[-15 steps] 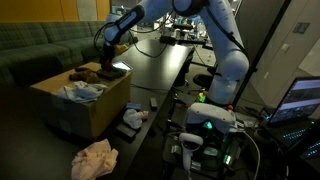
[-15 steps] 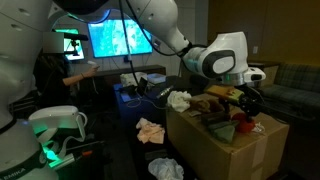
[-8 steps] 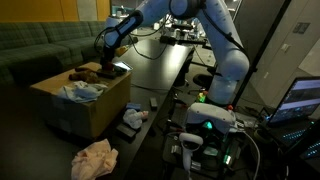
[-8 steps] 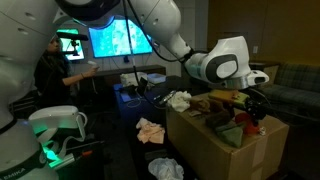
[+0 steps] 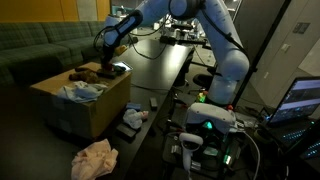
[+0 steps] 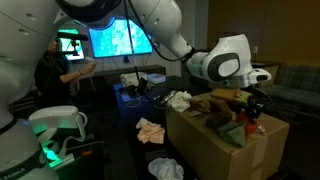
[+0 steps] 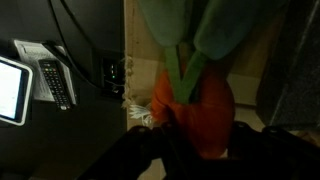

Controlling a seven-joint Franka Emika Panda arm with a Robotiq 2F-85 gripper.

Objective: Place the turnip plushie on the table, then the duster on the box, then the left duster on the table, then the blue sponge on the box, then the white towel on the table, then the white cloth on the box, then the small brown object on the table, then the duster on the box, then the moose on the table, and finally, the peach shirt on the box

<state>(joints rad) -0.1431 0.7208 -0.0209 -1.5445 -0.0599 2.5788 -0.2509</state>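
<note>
The turnip plushie (image 7: 196, 108), orange with green leaves, lies on the tan box (image 5: 97, 108) and fills the wrist view. My gripper (image 7: 200, 128) reaches down onto it, its dark fingers pressed against both sides of the orange body. In both exterior views the gripper (image 5: 107, 63) (image 6: 255, 108) sits low over the box, with the plushie (image 6: 247, 126) under it. The brown moose (image 5: 85, 73) and the white towel (image 5: 82, 91) also rest on the box. On the black table lies the peach shirt (image 5: 95, 158). The black table (image 5: 150, 65) runs beside the box.
A white cloth (image 6: 178, 99) hangs at the box's corner, and another pale bundle (image 6: 165, 167) lies on the black table. A remote (image 7: 56, 83) and a tablet (image 7: 10, 90) lie left of the box edge. Equipment with green lights (image 5: 210, 125) stands close by, and a person (image 6: 55, 70) stands behind.
The jaws have closed in from wide open onto the plushie's orange body. The arm has stayed almost in the same place over the box.
</note>
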